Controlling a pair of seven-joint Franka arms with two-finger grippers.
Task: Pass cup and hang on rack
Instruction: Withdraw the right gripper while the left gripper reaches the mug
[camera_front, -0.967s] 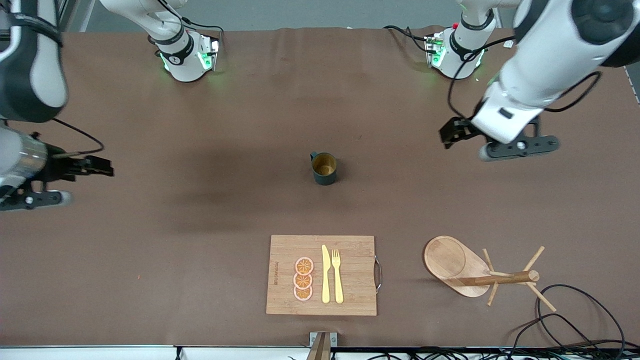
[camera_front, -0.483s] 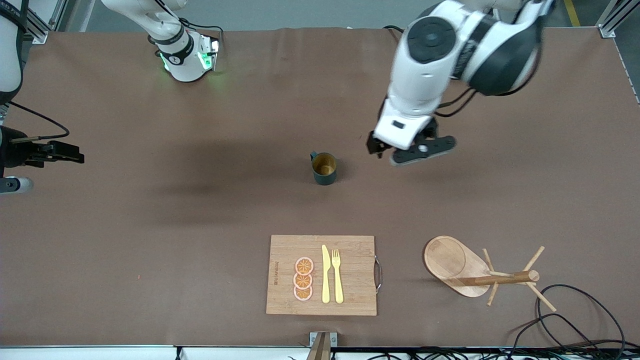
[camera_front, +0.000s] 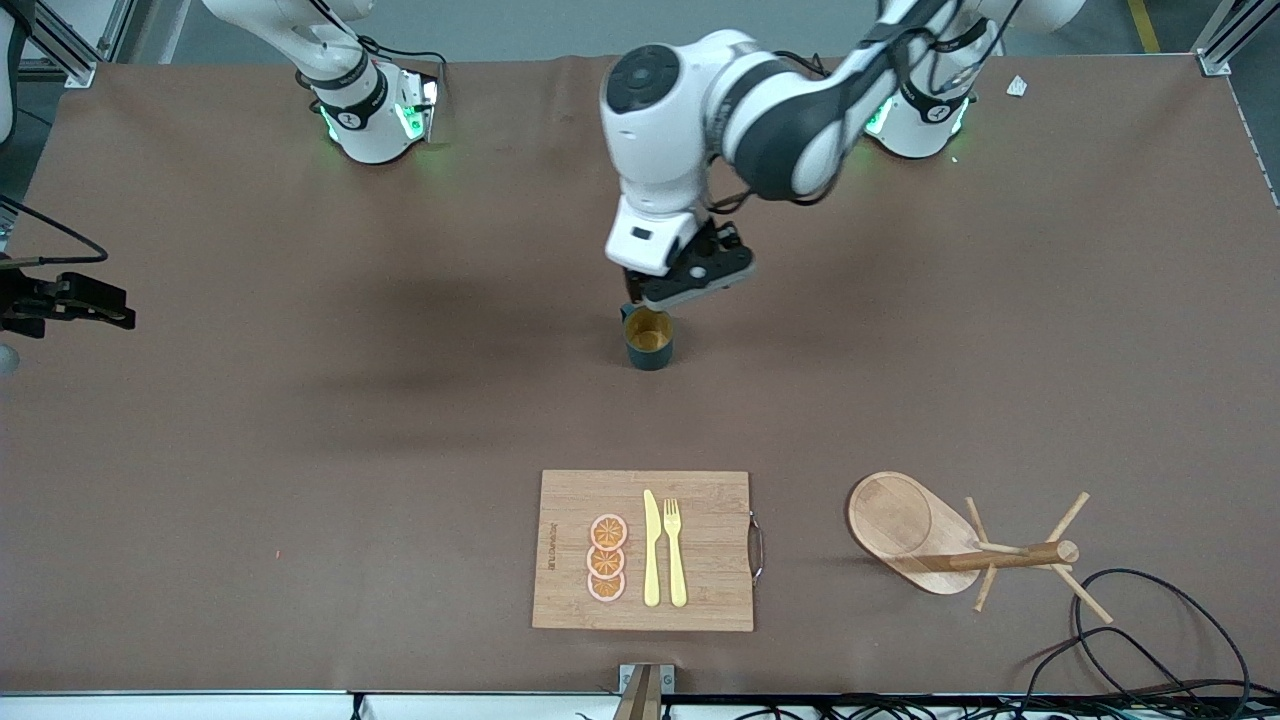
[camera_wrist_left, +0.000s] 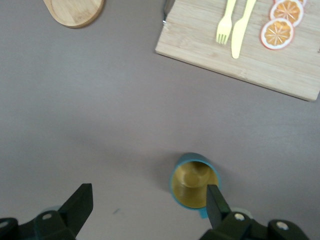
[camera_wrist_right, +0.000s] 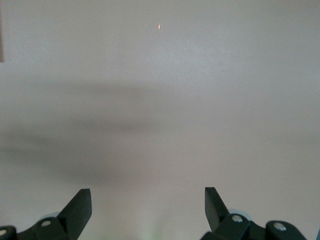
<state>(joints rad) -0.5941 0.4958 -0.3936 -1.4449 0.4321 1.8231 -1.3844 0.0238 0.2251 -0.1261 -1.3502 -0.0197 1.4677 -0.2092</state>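
Observation:
The dark teal cup (camera_front: 649, 342) stands upright in the middle of the table, tan inside showing. My left gripper (camera_front: 683, 283) hangs high above it, open and empty. In the left wrist view the cup (camera_wrist_left: 193, 181) lies under one finger (camera_wrist_left: 216, 200), off the middle of the open gripper (camera_wrist_left: 147, 204). The wooden rack (camera_front: 905, 527), with its post (camera_front: 1012, 557) and pegs, stands nearer the front camera toward the left arm's end; its base shows in the left wrist view (camera_wrist_left: 75, 11). My right gripper (camera_front: 75, 304) waits open over bare table (camera_wrist_right: 147, 202).
A bamboo cutting board (camera_front: 645, 550) with a yellow knife, a fork and orange slices lies nearer the front camera than the cup; it shows in the left wrist view (camera_wrist_left: 240, 47). Black cables (camera_front: 1150, 620) loop beside the rack at the table's edge.
My left arm swung from its end of the table to the middle and now hangs over the cup. My right gripper drew back toward its table edge. The cup has not moved.

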